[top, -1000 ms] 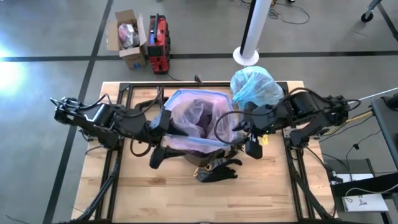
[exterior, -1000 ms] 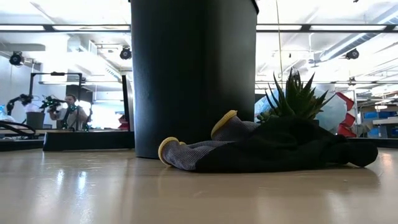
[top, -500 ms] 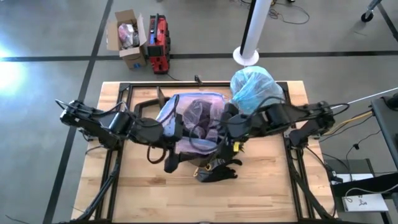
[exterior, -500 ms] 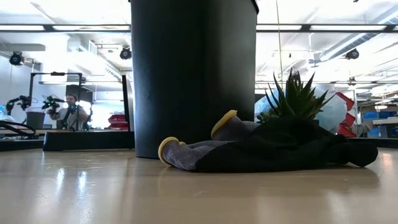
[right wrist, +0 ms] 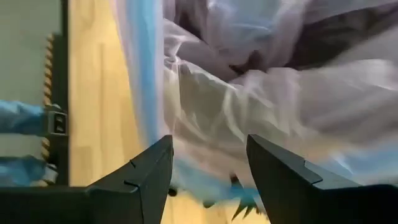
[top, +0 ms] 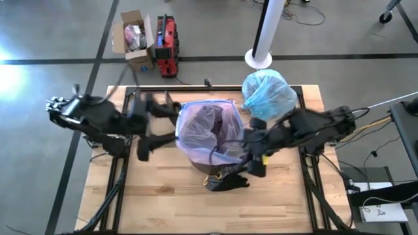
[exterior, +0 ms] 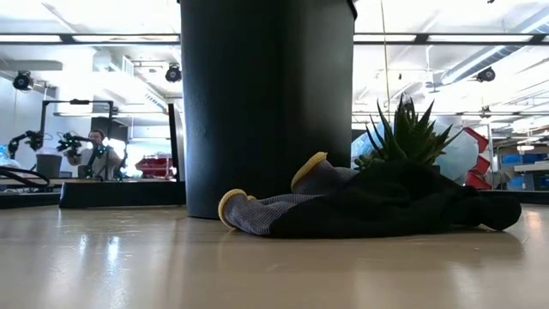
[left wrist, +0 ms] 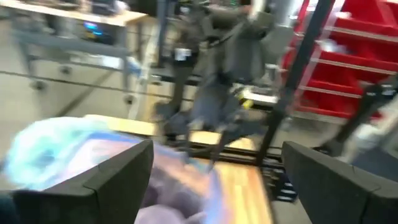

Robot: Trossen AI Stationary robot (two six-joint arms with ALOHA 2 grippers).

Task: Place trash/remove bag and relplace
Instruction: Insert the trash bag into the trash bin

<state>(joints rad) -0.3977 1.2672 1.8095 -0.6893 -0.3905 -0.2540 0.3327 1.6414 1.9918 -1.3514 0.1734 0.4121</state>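
My left gripper (top: 145, 140) hangs wide open beside the bin (exterior: 266, 103), holding nothing. My right gripper (right wrist: 208, 186) sits parted at the pink liner (top: 210, 130), gripping nothing I can see.

A tall black cylindrical bin (exterior: 268, 103) stands mid-table on the pale wooden tabletop (top: 163, 202), lined with a pink translucent plastic bag (top: 210, 130). Just in front of it on the near side lies a black-and-yellow fabric glove (exterior: 360, 202), touching a spiky green leafy plant tuft (exterior: 403, 133). On the grey floor beyond the far left corner sit an open cardboard box (top: 132, 36) and a red-and-black case (top: 168, 39); a white pole base (top: 258, 57) stands further right.
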